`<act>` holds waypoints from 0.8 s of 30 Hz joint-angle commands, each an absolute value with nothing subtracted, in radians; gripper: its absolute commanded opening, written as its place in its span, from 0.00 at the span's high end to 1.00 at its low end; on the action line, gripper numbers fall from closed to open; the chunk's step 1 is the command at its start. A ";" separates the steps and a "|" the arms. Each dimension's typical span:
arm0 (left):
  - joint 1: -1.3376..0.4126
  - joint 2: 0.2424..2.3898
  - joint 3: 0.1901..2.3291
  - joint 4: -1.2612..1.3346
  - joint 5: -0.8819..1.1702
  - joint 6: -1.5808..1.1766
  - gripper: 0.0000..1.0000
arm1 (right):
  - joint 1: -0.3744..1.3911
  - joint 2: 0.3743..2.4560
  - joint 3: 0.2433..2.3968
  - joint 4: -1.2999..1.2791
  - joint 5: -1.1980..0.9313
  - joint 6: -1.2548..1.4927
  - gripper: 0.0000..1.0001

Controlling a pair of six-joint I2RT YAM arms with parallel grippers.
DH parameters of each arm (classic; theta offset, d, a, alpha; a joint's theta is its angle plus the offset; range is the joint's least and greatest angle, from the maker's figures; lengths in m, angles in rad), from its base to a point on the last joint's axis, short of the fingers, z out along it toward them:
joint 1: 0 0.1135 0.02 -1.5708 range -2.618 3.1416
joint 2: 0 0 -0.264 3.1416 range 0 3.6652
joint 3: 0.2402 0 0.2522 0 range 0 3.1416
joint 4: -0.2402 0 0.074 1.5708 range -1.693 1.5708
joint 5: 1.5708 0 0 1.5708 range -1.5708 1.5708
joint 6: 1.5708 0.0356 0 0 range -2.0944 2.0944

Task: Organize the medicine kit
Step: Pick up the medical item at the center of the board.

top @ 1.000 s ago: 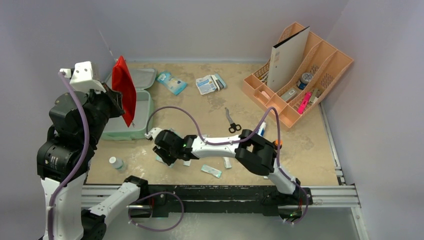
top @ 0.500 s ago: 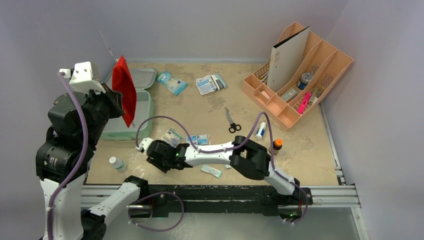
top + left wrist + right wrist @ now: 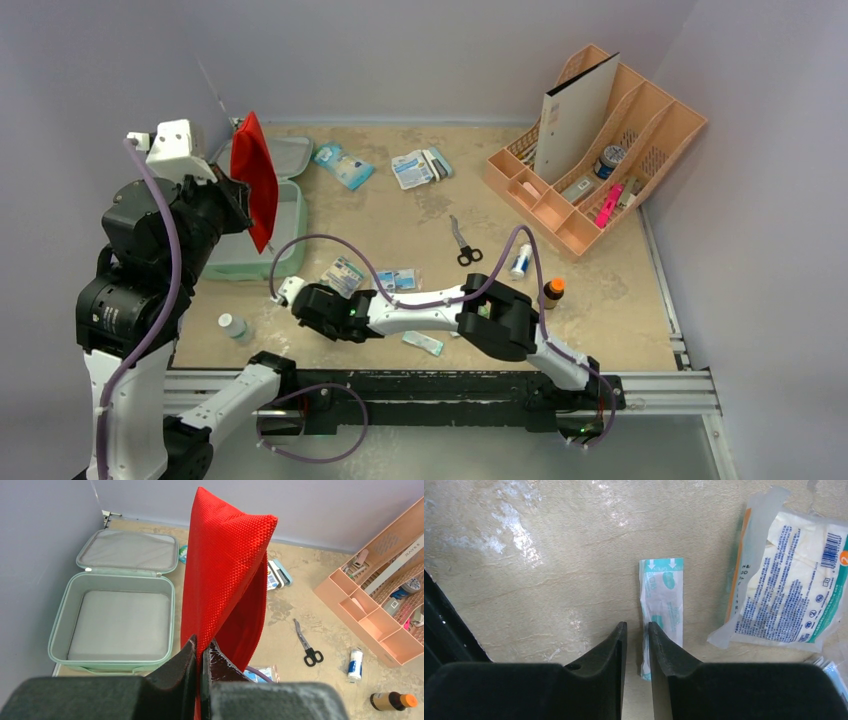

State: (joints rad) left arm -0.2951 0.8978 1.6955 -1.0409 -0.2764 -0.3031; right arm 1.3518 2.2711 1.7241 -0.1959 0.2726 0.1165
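The left gripper (image 3: 200,647) is clenched on the lower edge of the red pouch (image 3: 225,570), which stands upright from its fingers. Beyond it, to the left, the medicine kit (image 3: 170,611) lies open (lid flat behind the tray). The right gripper (image 3: 637,630) holds nothing, jaws a slit apart, with a plaster strip (image 3: 664,600) just ahead of its right finger and a gauze packet (image 3: 784,590) farther right.
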 commanded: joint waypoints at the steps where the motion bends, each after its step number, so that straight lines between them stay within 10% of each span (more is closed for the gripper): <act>1: -0.296 0.904 1.714 -1.017 -0.258 -0.296 1.00 | 1.347 2.239 1.709 -0.190 0.269 0.100 0.74; 24: -0.296 0.908 1.736 -1.010 -0.261 -0.283 1.00 | 1.319 2.266 1.699 -0.124 0.283 -0.031 0.70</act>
